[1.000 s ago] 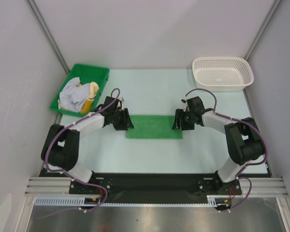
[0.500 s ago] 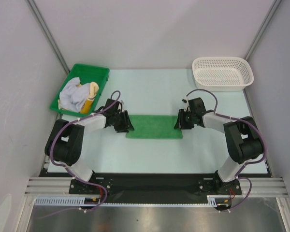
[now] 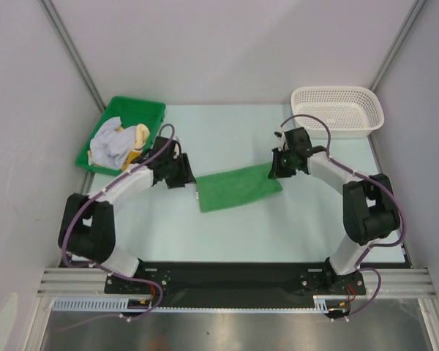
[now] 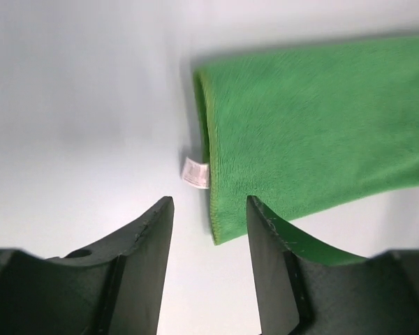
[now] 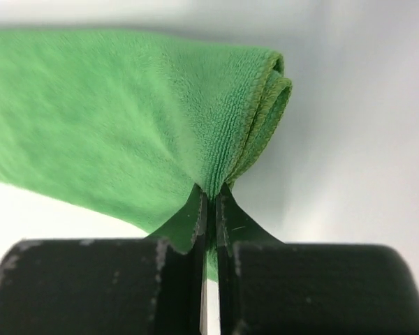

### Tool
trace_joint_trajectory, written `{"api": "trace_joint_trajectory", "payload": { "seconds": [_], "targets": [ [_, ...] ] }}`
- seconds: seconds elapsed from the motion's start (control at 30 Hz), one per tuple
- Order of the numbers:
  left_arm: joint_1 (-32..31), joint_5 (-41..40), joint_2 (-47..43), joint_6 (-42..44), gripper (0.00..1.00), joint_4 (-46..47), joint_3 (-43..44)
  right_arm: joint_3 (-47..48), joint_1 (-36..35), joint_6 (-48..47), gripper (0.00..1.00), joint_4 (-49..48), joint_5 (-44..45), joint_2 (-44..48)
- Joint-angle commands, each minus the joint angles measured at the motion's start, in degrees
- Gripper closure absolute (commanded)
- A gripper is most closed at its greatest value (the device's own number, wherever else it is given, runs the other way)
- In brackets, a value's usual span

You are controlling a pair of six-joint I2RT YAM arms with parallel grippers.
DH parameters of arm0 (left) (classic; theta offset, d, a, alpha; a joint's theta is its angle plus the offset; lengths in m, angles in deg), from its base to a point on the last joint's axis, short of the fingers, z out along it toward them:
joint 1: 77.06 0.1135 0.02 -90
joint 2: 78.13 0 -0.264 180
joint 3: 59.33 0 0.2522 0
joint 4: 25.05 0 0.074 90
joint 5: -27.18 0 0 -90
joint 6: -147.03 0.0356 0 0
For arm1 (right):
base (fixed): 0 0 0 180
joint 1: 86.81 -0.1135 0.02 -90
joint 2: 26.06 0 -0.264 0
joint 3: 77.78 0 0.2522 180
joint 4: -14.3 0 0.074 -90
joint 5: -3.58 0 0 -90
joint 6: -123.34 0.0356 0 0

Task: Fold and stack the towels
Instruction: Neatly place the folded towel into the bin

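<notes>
The right gripper (image 5: 210, 201) clamped tight on the green towel (image 5: 119, 112); left gripper (image 4: 209, 213) spread, empty, tagged towel end just ahead.

Observed both arms extended forward and angled inward, elbows bent outward. Found the left gripper (image 4: 209, 199) pointing downward with fingers parted and nothing between them. Found the right gripper (image 5: 209, 190) fully closed and also tilted downward, its fingers pressed together on a folded edge of the green towel (image 5: 112, 105).
</notes>
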Motion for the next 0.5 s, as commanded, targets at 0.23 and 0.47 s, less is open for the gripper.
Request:
{"api": "trace_joint_trajectory", "payload": {
  "seconds": [0.23, 0.47],
  "targets": [
    [1.43, -5.04, -9.65, 6.21, 0.45, -6.99, 10.76, 27.87, 2.60, -12.43, 1.00, 17.27, 8.56, -12.44],
    [1.52, -4.69, -7.63, 7.36, 0.44, -6.47, 10.85, 42.46, 6.46, -16.29, 1.00, 18.86, 9.80, -18.51]
  ]
}}
